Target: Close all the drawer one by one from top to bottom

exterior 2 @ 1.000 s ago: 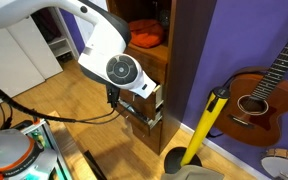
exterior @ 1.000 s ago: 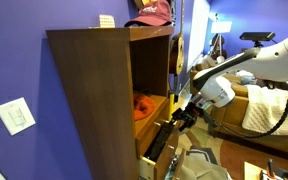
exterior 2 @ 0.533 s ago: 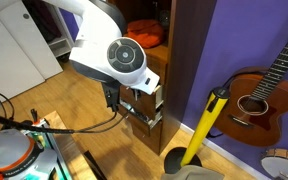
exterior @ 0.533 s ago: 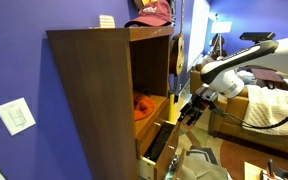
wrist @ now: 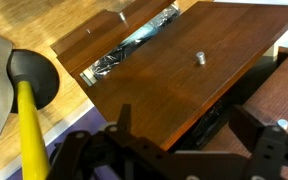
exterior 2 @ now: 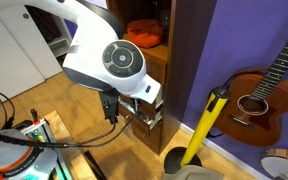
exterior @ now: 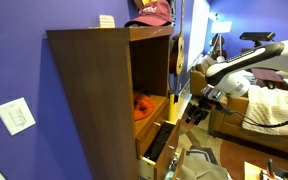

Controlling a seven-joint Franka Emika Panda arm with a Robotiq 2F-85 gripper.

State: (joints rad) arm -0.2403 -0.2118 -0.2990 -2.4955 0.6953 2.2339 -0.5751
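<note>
The tall brown cabinet (exterior: 89, 100) has its drawers (exterior: 160, 140) pulled out at the bottom, below the shelf with an orange item (exterior: 142, 105). In the wrist view a dark-brown drawer front (wrist: 174, 80) with a small metal knob (wrist: 198, 58) fills the middle. Beyond it an open drawer holds something shiny (wrist: 134, 45). My gripper (wrist: 184, 140) is open and empty, its fingers spread just short of the front's near edge. It hangs in front of the drawers in an exterior view (exterior: 196, 108). In an exterior view the arm hides most of the drawers (exterior 2: 146, 110).
A yellow-handled tool (exterior 2: 206, 125) leans beside the cabinet and also shows in the wrist view (wrist: 29, 125). A guitar (exterior 2: 259, 95) stands against the purple wall. A couch (exterior: 259, 110) sits behind the arm. A maroon cap (exterior: 152, 12) lies on the cabinet top.
My gripper has drawn back from the cabinet front, away from the drawers. The arm's wrist has swung higher and nearer the camera in an exterior view.
</note>
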